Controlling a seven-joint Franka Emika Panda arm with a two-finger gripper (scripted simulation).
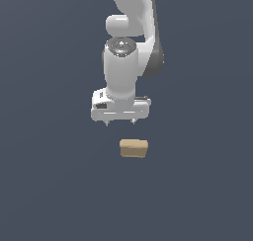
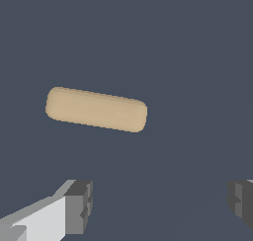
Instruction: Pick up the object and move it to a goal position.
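Observation:
The object is a small tan block (image 1: 134,148) lying on the dark flat floor. In the exterior view my white gripper (image 1: 120,123) hangs above it and a little behind, pointing down, with a clear gap between the fingertips and the block. In the wrist view the tan block (image 2: 96,109) shows as a long rounded bar, apart from my gripper (image 2: 160,205). The two grey fingertips (image 2: 79,205) stand wide apart with nothing between them. The gripper is open and empty.
The white arm (image 1: 131,18) rises toward the top of the exterior view. The dark grey floor (image 1: 49,185) extends all around with no other objects or edges in view. No goal marker shows.

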